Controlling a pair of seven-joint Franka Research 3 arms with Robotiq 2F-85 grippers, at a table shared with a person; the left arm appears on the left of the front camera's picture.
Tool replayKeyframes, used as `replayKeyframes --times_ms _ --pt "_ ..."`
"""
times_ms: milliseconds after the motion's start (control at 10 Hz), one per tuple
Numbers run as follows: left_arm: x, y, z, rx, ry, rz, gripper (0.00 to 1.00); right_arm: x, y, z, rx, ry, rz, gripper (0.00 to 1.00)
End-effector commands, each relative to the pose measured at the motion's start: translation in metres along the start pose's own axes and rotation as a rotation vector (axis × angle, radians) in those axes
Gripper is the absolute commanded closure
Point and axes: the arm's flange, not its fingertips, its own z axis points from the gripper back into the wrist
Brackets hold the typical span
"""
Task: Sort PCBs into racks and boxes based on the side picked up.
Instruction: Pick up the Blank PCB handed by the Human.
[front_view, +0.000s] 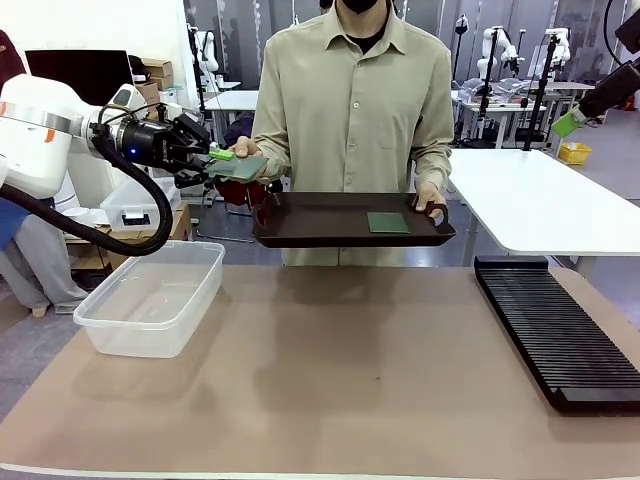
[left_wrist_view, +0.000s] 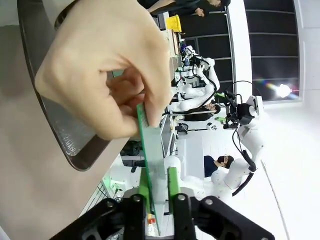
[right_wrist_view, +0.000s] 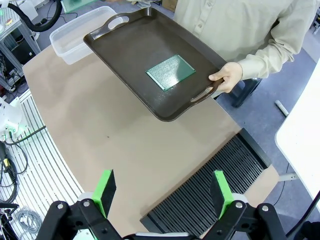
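Observation:
One green PCB (front_view: 240, 166) hangs in the air left of the tray, and my left gripper (front_view: 222, 158) is shut on its near edge. In the left wrist view the PCB (left_wrist_view: 152, 165) stands edge-on between the green pads of that gripper (left_wrist_view: 158, 172), while the person's hand (left_wrist_view: 100, 75) still pinches its far end. A second PCB (front_view: 388, 222) lies flat on the dark brown tray (front_view: 320, 215) that the person holds; the right wrist view shows that PCB (right_wrist_view: 170, 72) too. My right gripper (right_wrist_view: 162, 182) hovers open high above the black rack (right_wrist_view: 210, 185).
The clear tub (front_view: 150, 295) stands on the table's left side, below my left arm. Along the right side of the table lies the long slotted rack (front_view: 560, 330). The person stands at the far edge, holding the tray (right_wrist_view: 130, 55) by one handle.

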Motion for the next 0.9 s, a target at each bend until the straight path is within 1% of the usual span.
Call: replayKeyframes --times_ms 0,400,600,700,800 --pt "0.0026 0.0004 0.0032 -0.024 0.019 -0.006 1.0 -0.0007 0.0018 -0.0003 0.002 0.005 0.007 0.0" --pt "0.0015 0.0016 0.0004 -0.027 0.039 -0.011 1.0 -0.0007 0.0018 -0.0003 0.002 0.005 0.007 0.0" --pt "0.0008 0.0019 -0.0004 0.0 0.051 -0.017 1.0 -0.0007 0.0018 -0.0003 0.002 0.005 0.007 0.0" --pt "-0.0006 -0.0004 -0.0017 0.02 0.033 -0.02 1.0 -0.0007 0.0018 -0.0003 0.002 0.005 0.007 0.0" --pt "-0.0004 0.0019 -0.0025 -0.012 0.026 0.004 1.0 -0.0007 0.0018 -0.0003 0.002 0.005 0.007 0.0"
